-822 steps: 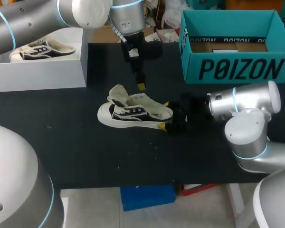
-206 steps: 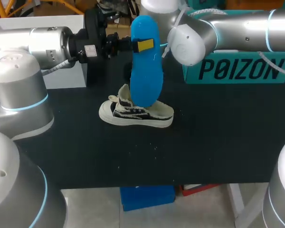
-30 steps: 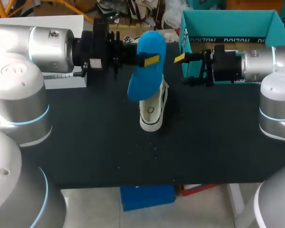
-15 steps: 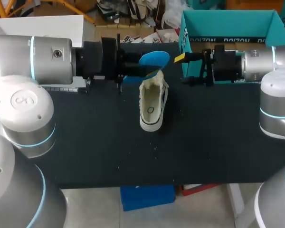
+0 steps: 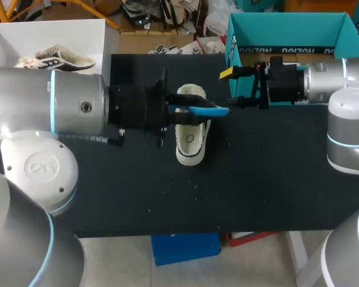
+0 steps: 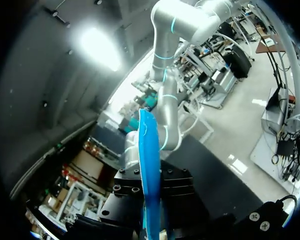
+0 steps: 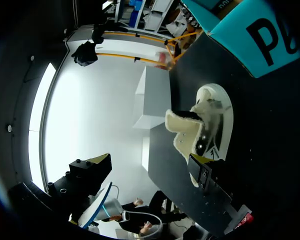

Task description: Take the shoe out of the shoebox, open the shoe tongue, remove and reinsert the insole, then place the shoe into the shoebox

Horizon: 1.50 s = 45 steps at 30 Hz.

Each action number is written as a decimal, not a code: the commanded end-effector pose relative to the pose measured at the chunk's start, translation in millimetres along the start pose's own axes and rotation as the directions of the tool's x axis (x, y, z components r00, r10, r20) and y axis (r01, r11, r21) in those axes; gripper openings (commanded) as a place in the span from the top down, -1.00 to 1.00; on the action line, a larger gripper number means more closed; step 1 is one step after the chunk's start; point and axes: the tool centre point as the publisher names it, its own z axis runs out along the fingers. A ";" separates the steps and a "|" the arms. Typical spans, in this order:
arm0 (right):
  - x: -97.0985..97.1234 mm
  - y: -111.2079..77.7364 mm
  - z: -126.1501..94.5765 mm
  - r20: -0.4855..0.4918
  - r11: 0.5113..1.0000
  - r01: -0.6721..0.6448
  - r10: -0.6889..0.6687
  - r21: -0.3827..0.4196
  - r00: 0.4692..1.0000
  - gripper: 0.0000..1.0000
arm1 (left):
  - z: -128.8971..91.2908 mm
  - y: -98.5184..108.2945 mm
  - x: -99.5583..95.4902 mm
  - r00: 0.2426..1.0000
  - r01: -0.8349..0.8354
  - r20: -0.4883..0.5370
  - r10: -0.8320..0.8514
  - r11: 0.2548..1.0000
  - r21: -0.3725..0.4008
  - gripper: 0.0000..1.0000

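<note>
Left gripper (image 5: 178,112): comes in from the left over mid-table, fingers clamped on one end of the blue insole (image 5: 202,110). Yellow tips are hidden behind the insole, so how wide they stand can't be read.

Insole: held roughly level, with its free end pointing right. It hangs over the far half of the shoe (image 5: 190,142). From above I can't tell whether it touches the shoe. In the left wrist view the insole (image 6: 149,170) shows edge-on, a thin blue blade running straight out from between the fingers.

Shoe: white, upright on its sole on the black table (image 5: 167,191), about mid-table. The toe points to the far edge and the heel to the near edge, with the opening facing up. No gripper has hold of it. It is outside the shoebox (image 5: 287,30).

Right gripper (image 5: 230,88): comes in from the right, just right of the shoe's far end and in front of the shoebox's left corner. Fingers are spread wide, nothing between them, touching nothing. In the right wrist view the right gripper (image 7: 147,167) shows its two fingers well apart, and the shoe (image 7: 212,120) lies ahead of one of them with its cream lining flared open.

Shoebox: teal, lid off, at the far right of the table. Its (image 7: 250,35) printed side faces the near edge.

White box (image 5: 66,30): far left, with a second shoe (image 5: 54,60) inside
</note>
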 end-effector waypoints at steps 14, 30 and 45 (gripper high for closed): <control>-0.1 -0.3 1.5 0.001 1.000 0.000 0.000 -0.002 1.000 -1.00 | -28.1 13.6 70.7 0.978 -0.195 0.091 0.186 0.975 0.103 1.00; -0.1 -0.3 1.5 0.001 1.000 0.000 0.000 -0.002 1.000 -1.00 | -10.4 -15.0 103.7 0.874 -0.478 0.141 0.464 0.875 0.080 1.00; -0.1 -0.3 1.5 0.001 1.000 0.000 0.000 -0.002 1.000 -1.00 | -2.7 -1.3 125.0 0.822 -0.555 0.192 0.537 0.830 0.054 1.00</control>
